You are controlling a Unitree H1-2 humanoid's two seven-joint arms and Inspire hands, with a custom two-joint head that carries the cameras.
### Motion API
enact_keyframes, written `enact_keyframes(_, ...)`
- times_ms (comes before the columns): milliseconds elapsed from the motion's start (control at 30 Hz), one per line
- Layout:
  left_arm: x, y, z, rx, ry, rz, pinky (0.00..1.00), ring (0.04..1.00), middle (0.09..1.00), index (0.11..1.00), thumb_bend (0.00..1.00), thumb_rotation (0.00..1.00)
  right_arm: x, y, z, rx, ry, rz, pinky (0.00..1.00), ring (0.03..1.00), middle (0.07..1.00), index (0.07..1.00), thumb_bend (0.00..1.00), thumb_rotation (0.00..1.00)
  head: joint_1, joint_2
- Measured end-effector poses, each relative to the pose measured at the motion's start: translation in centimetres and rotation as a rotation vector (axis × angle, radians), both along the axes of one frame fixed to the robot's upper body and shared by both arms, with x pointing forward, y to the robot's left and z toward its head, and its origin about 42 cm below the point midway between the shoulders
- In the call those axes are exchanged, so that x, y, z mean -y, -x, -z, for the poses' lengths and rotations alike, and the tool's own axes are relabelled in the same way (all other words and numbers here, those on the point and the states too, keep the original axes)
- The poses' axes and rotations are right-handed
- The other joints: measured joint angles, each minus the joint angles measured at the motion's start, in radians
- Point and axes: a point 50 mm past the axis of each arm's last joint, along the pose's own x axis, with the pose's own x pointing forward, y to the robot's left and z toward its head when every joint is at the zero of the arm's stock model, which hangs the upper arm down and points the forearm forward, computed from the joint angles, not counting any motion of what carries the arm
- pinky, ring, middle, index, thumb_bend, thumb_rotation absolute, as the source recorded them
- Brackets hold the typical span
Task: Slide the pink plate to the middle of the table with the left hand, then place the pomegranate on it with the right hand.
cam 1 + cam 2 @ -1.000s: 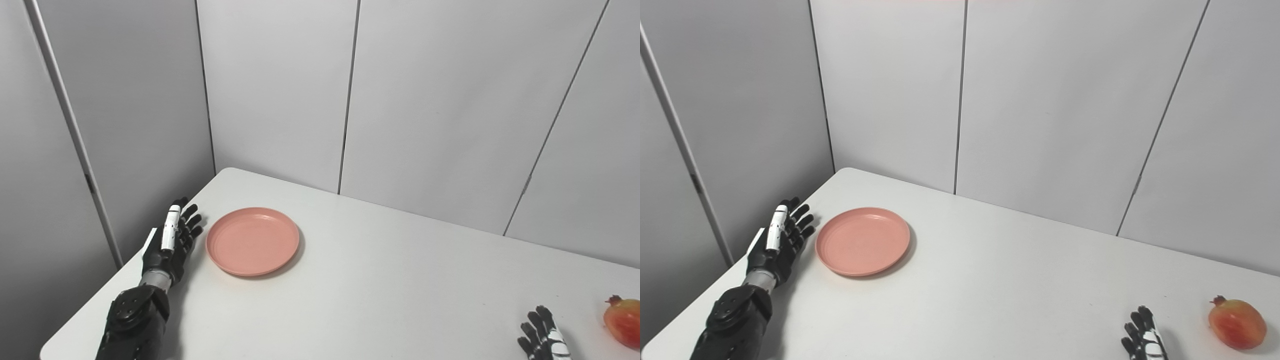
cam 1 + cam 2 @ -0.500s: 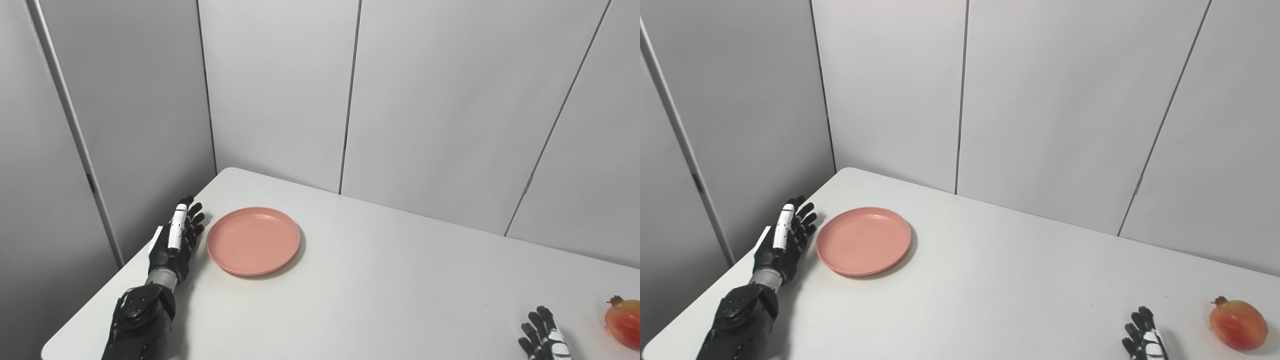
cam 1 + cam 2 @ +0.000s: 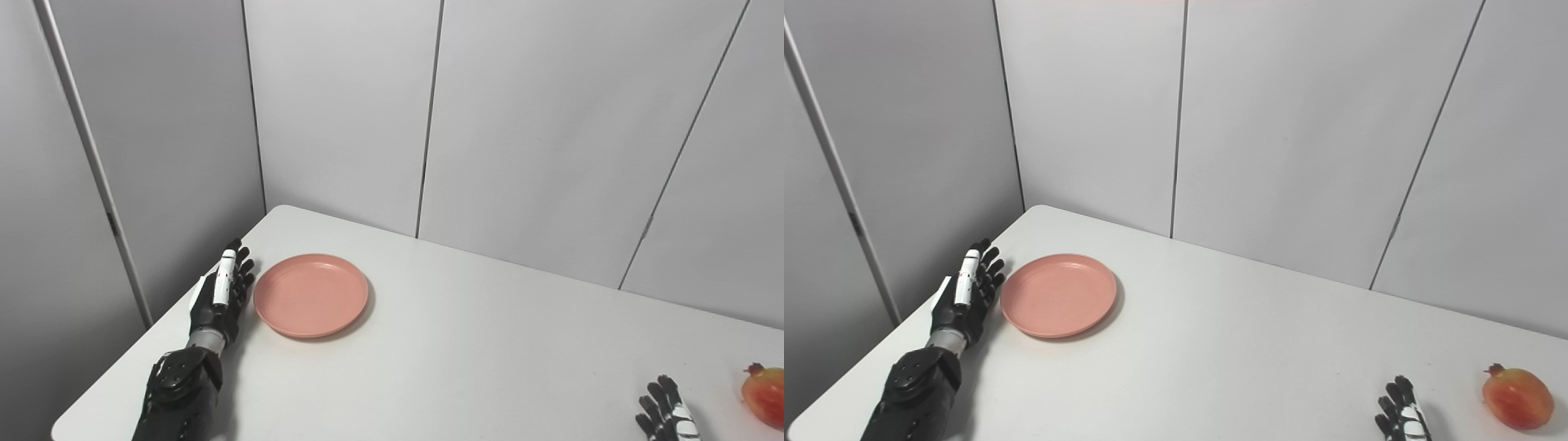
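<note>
One pink plate (image 3: 310, 296) lay on the white worktop (image 3: 465, 343), towards its left end and near the far corner; one pomegranate (image 3: 1518, 398) sat well apart from it, at the right end near the front edge, its small crown pointing up and to the left; these two were the only loose things on the worktop. The plate sat flat and held nothing; its shallow well showed bare pink all the way across.

Two robot hands were in view. The left robot hand (image 3: 220, 296) lay just beside the plate's left rim, set on edge with its fingers (image 3: 967, 276) stretched out straight and close to one another, pointing towards the far wall; it clasped nothing; whether it actually touched the rim could not be told, since the gap between them was too thin to judge. The right robot hand (image 3: 1400, 413) showed only partly at the bottom edge, its fingers spread and raised, gripping nothing, near the pomegranate but clearly short of it, with bare worktop between them.

Behind the worktop stood plain grey wall panels (image 3: 533, 122) divided by dark vertical seams. No brand, label or writing could be read on the plate, the fruit, the hands or the panels.
</note>
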Motion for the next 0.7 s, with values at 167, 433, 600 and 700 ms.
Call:
enact_keyframes(167,0.5,-0.3,0.0,-0.003,-0.007,0.018,0.98,0.970,0.969,0.952,0.39,1.00,0.0,0.0,0.0,0.000,-0.001,0.000,1.00,1.000,1.000,1.000,0.04,1.00,-0.003,0.003)
enact_keyframes(433,1.4,-0.7,0.1,-0.006,-0.008,0.033,0.95,0.951,0.952,0.936,0.37,1.00,-0.1,0.0,-0.1,-0.002,0.003,-0.001,1.00,1.000,1.000,1.000,0.03,1.00,-0.008,0.006)
enact_keyframes(600,2.5,-0.9,-0.1,-0.012,0.006,0.050,0.93,0.935,0.938,0.934,0.36,1.00,-0.1,0.0,-0.1,-0.001,0.003,-0.002,1.00,1.000,1.000,1.000,0.03,1.00,-0.011,0.008)
enact_keyframes(700,3.2,-1.0,-0.1,-0.017,0.018,0.054,0.93,0.934,0.937,0.935,0.36,1.00,-0.1,0.0,-0.1,-0.002,0.004,-0.002,1.00,1.000,1.000,1.000,0.03,1.00,-0.011,0.009)
